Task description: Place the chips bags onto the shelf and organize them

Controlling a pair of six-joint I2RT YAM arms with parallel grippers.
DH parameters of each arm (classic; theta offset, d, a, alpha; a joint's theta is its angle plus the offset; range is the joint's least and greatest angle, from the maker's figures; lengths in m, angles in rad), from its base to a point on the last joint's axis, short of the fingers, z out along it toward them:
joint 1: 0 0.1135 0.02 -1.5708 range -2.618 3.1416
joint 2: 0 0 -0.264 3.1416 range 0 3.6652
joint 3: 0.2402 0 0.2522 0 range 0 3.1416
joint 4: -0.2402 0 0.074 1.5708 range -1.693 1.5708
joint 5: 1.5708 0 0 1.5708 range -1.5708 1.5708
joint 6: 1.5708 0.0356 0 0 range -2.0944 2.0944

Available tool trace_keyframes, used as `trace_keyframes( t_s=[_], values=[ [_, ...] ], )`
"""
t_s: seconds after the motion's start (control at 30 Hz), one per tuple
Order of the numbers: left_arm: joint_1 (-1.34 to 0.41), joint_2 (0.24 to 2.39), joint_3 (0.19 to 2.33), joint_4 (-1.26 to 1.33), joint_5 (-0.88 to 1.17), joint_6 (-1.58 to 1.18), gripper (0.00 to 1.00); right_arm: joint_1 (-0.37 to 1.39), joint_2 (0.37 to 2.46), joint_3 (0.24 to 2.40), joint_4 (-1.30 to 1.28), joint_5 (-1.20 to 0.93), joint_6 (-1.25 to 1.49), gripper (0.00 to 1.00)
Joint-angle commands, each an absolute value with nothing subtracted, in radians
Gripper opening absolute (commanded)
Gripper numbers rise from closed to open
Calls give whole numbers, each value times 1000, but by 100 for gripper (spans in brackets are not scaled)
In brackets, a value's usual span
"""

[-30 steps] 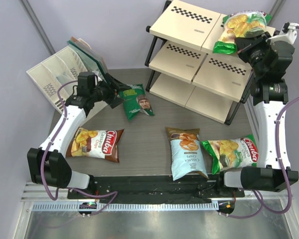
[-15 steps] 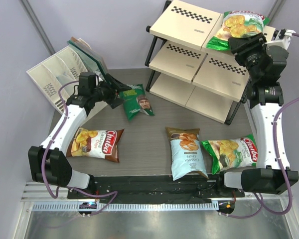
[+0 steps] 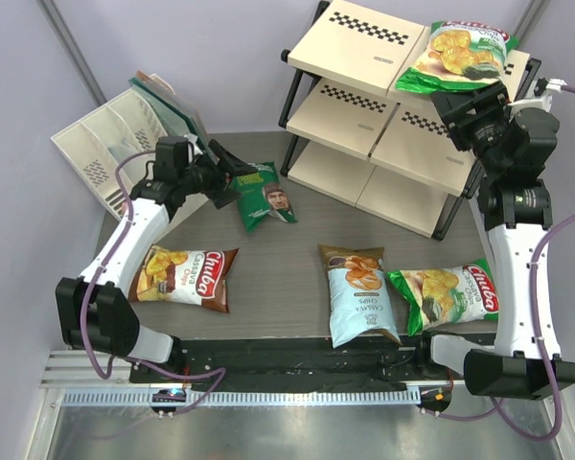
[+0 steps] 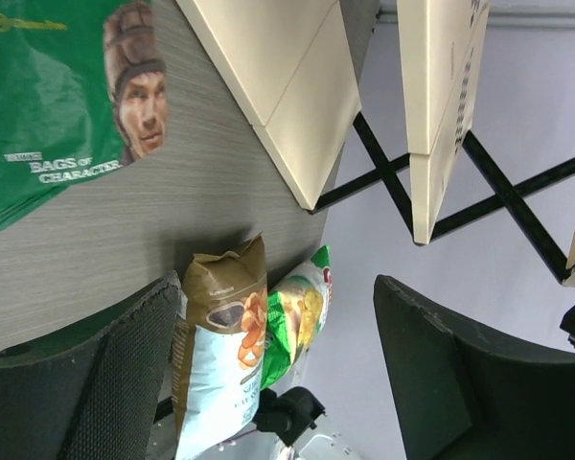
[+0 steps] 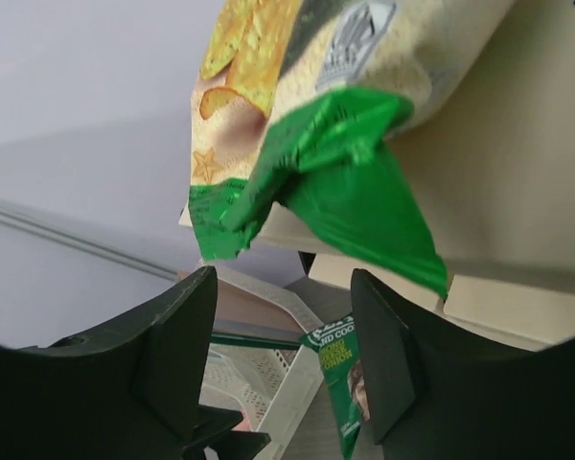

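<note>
slippage is the risk: the green bag lies on the top board of the shelf at one o'clock, tail overhanging the near edge, and the right gripper, jaws wide and empty just below, could snag it pulling away. left gripper, also wide and empty, hovers at ten o'clock by a dark bag reading "bags of character". brown bag reads "chuba"; blue bag, "cassava chips".

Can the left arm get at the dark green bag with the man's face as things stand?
Probably yes: the left arm has its jaws open close by the dark green bag, which lies on the table with nothing on top.
</note>
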State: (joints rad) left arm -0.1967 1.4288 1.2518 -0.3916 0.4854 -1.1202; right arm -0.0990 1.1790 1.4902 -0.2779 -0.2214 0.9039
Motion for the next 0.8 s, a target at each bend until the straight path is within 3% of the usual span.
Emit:
trace_keyframes(
  t_s=[0.0, 0.3, 0.47, 0.77],
  values=[
    [-251, 1486, 1347, -394, 492, -1043, 84, -98, 1111, 1462, -376, -265, 920, 68],
    [-400, 1632, 1445, -486, 625, -904, 85, -97, 1016, 1355, -505, -385, 873, 68],
    [-463, 1690, 1398, -485, 753, -851, 93, -97, 996, 1293, -653, -506, 770, 67],
    [-587, 1764, 1269, -489, 825, -842, 93, -55, 940, 1192, -942, -519, 583, 67]
  ],
)
